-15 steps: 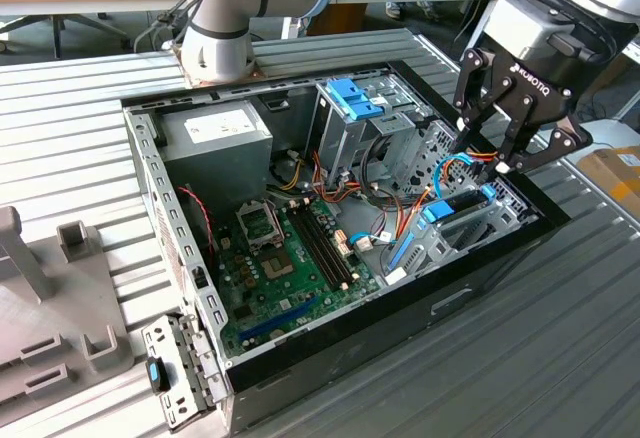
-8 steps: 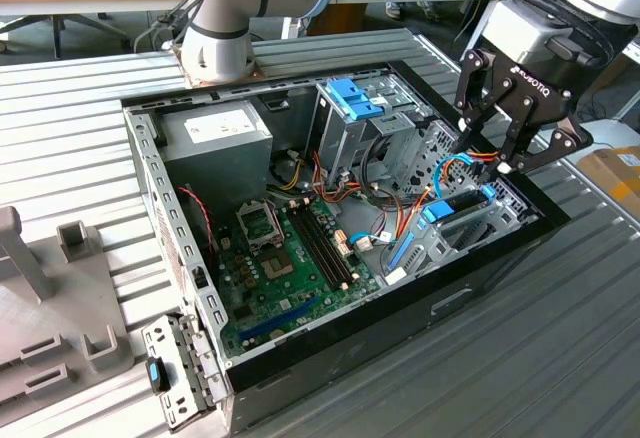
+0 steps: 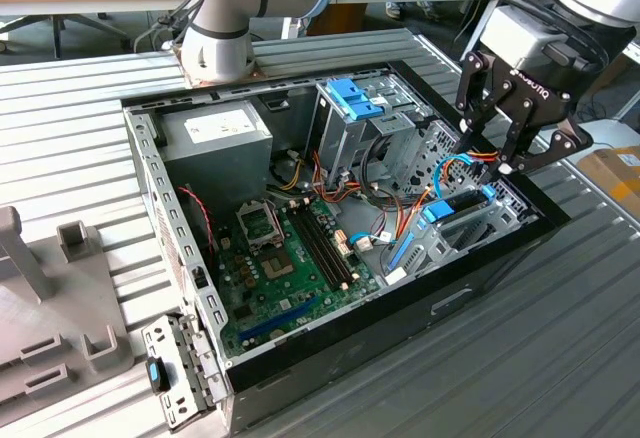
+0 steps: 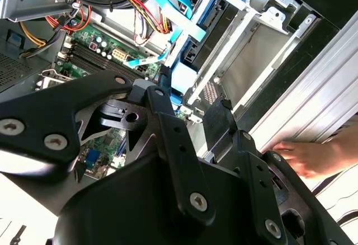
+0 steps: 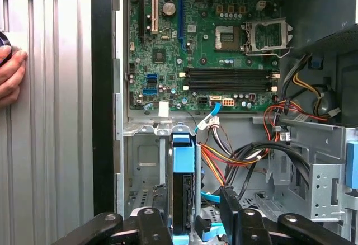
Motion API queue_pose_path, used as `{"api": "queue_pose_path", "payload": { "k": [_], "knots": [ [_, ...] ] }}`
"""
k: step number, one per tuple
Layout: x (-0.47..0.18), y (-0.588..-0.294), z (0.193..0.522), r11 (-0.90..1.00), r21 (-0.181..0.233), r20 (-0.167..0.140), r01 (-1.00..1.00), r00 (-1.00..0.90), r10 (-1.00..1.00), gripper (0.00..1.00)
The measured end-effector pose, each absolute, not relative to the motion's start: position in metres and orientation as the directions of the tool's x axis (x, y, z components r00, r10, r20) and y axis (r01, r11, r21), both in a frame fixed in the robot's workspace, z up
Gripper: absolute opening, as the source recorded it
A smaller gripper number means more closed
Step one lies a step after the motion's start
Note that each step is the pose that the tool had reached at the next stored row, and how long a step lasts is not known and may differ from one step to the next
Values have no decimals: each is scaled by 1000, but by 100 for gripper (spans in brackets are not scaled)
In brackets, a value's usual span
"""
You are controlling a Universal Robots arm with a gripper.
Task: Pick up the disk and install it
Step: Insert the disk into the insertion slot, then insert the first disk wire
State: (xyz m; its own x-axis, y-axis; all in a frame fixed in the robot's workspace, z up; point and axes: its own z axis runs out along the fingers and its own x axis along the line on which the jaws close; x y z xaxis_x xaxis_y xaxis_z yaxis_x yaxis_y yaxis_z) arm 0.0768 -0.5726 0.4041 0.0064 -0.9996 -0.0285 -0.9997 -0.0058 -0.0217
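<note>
Exterior view: an open computer case (image 3: pixel 400 338) lies on a ribbed metal table (image 3: pixel 560 358), its green motherboard (image 3: pixel 290 258) facing up. The black gripper (image 3: pixel 488 161) hangs over the case's end at the exterior view's right, fingertips pointing down. Just below them the disk (image 3: pixel 460 203), black with blue tabs at both ends, stands on edge in a grey drive bay (image 3: pixel 450 243).

Second wrist view: the gripper (image 4: pixel 190 99) body fills the foreground. Beyond its fingertips the disk (image 4: pixel 210 27) sits in the metal bay (image 4: pixel 263 38). A person's hand (image 4: pixel 305 156) rests outside the case.

First wrist view: the disk (image 5: pixel 183 194) stands edge-up between the two fingers (image 5: pixel 230 200). The jaws are part open, with a gap on each side, so nothing is gripped. The hand (image 5: pixel 10 74) lies on the table (image 5: pixel 56 116), well apart from the gripper (image 5: pixel 188 206).
</note>
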Motion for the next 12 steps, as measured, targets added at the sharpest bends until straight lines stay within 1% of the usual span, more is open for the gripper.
{"api": "queue_pose_path", "payload": {
  "k": [12],
  "knots": [
    [77, -573, 402, -6, -22, -29, -1000, 6, -1000, 50]
  ]
}}
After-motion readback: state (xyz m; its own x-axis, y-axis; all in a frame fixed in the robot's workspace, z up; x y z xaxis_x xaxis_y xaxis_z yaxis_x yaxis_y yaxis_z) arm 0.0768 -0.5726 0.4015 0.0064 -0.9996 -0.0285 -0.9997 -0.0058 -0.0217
